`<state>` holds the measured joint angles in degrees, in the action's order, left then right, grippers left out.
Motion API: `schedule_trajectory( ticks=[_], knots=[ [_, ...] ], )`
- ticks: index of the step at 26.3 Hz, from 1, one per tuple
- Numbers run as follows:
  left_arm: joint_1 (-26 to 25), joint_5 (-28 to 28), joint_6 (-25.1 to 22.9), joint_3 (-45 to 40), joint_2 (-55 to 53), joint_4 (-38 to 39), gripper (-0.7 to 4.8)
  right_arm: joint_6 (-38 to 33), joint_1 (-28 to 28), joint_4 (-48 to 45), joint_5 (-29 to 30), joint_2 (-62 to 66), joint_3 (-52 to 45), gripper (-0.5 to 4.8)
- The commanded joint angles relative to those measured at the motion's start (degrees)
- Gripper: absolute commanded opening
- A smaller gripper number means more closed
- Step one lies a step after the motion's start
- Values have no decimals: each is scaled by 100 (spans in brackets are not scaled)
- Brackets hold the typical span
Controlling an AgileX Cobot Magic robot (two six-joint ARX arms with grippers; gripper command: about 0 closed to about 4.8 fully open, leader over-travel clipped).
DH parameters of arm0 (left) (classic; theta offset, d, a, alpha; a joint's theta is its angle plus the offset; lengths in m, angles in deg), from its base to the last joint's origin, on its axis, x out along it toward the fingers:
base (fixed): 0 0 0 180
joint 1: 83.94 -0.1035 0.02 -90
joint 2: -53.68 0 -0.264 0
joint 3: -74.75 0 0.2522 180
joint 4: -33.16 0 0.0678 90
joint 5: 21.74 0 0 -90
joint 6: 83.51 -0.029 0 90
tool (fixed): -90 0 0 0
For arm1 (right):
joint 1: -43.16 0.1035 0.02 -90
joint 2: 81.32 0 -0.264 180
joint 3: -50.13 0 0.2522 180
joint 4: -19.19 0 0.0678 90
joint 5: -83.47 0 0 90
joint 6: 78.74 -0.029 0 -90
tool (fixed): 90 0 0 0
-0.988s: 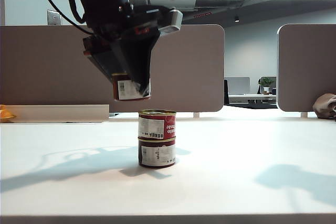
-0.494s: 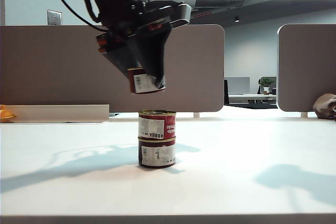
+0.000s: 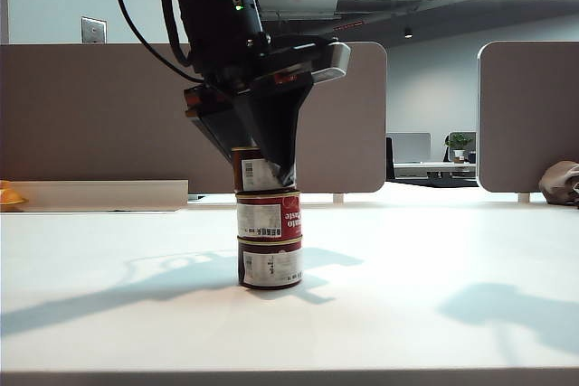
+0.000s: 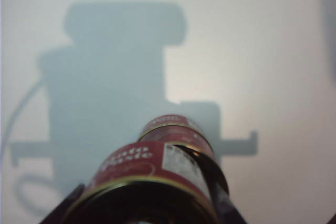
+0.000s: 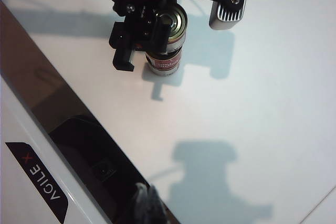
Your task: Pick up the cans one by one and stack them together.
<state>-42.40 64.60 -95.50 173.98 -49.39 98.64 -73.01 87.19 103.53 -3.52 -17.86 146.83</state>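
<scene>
Third can (image 3: 260,172) lower; gold lid (image 5: 174,22) overhead-only.

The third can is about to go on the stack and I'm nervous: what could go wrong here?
The left gripper holds the top can tilted just above the middle can; released unlevel, it may slide off. A nudge could topple the narrow two-can stack, bottom can included. The right gripper is shut, away from the stack.

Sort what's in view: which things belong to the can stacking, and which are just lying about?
Job:
- top can, held by left gripper right above the stack
- middle can
- bottom can
- right gripper, shut, idle away from the stack

Lying about:
- orange thing at the table's far left edge
- brown bundle at far right
</scene>
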Motion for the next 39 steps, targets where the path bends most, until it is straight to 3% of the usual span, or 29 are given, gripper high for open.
schedule_trajectory(
  ticks=[1,6,8,16,35,39],
  knots=[
    [7,-48,-2,26,15,37,184,-17,2,-31,13,-20,15,-1],
    [87,-258,-2,26,15,131,189,-15,2,-37,13,-20,15,-1],
    [125,-260,-2,26,15,114,219,-15,2,-39,13,-20,15,-1],
    [153,44,0,26,7,70,219,-15,2,-7,13,-20,15,-1],
    [146,149,-2,26,2,28,220,-15,0,28,13,-20,15,-1],
    [146,151,-2,26,2,57,250,-17,0,31,13,-20,15,-1]
  ],
)
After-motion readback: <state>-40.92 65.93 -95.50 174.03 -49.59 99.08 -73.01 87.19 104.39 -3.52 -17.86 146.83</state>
